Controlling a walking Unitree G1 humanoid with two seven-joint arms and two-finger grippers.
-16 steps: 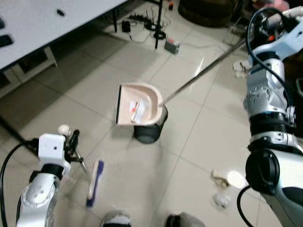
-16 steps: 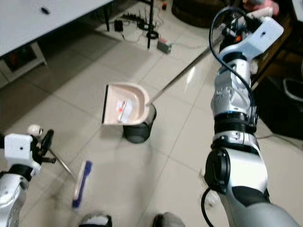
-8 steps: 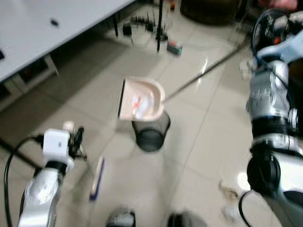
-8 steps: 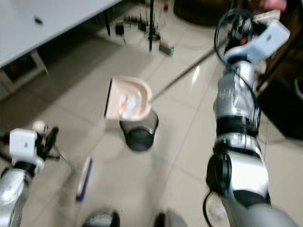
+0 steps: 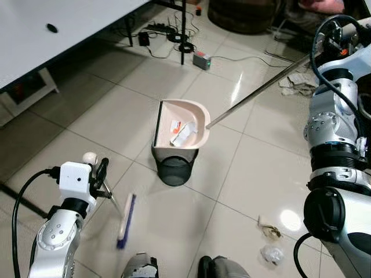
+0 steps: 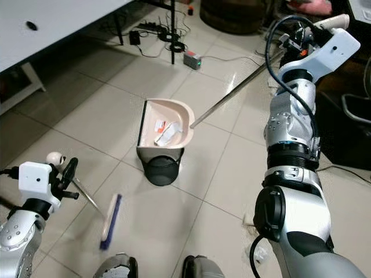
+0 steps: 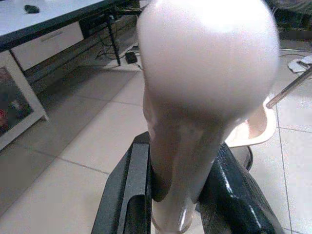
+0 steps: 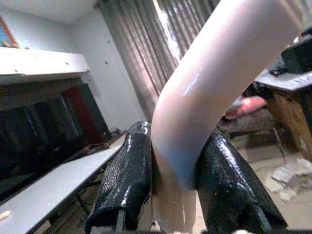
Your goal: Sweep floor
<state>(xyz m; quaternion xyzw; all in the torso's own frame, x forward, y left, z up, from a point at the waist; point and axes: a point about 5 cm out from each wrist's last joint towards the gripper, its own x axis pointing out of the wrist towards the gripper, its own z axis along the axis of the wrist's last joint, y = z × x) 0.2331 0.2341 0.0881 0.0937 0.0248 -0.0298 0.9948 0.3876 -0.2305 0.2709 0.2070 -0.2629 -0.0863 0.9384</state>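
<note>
A cream dustpan (image 5: pixel 184 119) hangs tilted over a black mesh bin (image 5: pixel 174 169), with paper scraps (image 5: pixel 180 132) lying in it. Its long metal rod (image 5: pixel 258 90) runs up to my right gripper (image 6: pixel 295 41), which is shut on the rod's cream handle (image 8: pixel 219 87) between black fingers (image 8: pixel 126 180). At lower left my left gripper (image 5: pixel 99 176) is shut on the broom's cream knobbed handle (image 7: pixel 204 87). The broom's thin rod slopes down to its blue and white head (image 5: pixel 126 219), which rests on the tiles left of the bin.
A white table (image 5: pixel 58 26) stands at upper left, with cables and a power strip (image 5: pixel 168 36) and a small box (image 5: pixel 202 59) behind it. Litter (image 5: pixel 269 229) lies on the tiles at lower right, crumpled paper (image 5: pixel 294 84) by the right arm. My feet (image 5: pixel 139 267) show below.
The whole view has shifted as the camera moved. The dustpan now hangs more squarely over the bin, and the scraps lie about as before in it. Both grippers keep their hold.
</note>
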